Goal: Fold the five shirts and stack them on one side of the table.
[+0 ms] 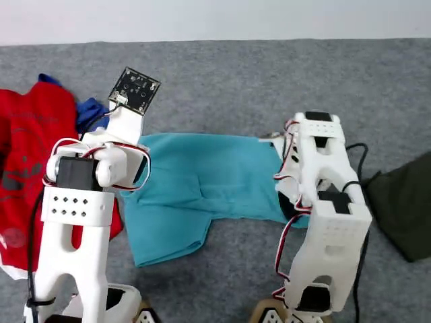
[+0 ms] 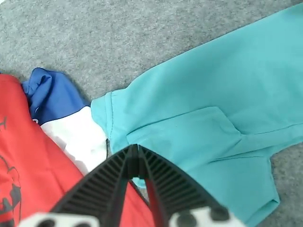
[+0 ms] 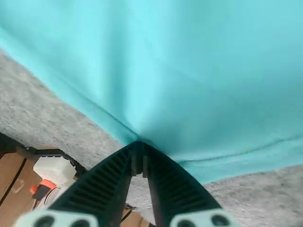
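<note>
A teal shirt [image 1: 202, 182] lies spread across the middle of the grey table, one sleeve folded over its body. In the right wrist view, my right gripper [image 3: 137, 144] is shut on the teal shirt's [image 3: 165, 56] edge, and creases run to its tips. My left gripper [image 2: 137, 149] is shut and held above the teal shirt's [image 2: 213, 85] sleeve hem, with nothing seen between its fingers. A red shirt [image 1: 30, 148] lies at the left, with a blue and white garment [image 2: 52, 94] beside it. At the right edge lies a dark green shirt [image 1: 404, 202].
The grey table cover [image 1: 236, 81] is bare along the far side. Both arm bases stand at the near edge. Past that edge, the right wrist view shows a wooden surface and a white part [image 3: 52, 170] with orange on it.
</note>
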Tool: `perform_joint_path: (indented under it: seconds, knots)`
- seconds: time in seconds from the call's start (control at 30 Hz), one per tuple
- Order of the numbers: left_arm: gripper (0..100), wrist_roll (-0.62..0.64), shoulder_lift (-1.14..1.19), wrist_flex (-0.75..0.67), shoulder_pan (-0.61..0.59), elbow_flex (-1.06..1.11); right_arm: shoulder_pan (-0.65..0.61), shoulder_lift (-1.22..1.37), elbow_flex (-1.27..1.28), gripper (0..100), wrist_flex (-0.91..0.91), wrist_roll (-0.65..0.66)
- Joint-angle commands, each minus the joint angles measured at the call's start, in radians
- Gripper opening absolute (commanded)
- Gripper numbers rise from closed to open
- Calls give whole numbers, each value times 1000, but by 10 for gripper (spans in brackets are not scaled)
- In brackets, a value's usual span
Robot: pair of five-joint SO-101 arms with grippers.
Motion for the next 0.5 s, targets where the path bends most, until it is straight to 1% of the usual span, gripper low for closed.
perform_joint_path:
  seconds: [0.0, 0.1, 0.17, 0.37, 0.47]
  knots:
    - [2, 8, -32, -21, 5, 18, 41, -15, -29, 11, 39, 15]
    - [2, 8, -32, -21, 6, 33, 36, -71, -32, 11, 38, 15]
    - [2, 8, -32, -21, 6, 36, 4, -117, -32, 11, 38, 15]
    - [2, 8, -31, -23, 6, 31, -156, -206, -32, 11, 33, 9]
    - [2, 8, -29, -23, 6, 33, -203, -206, -26, 11, -8, -2]
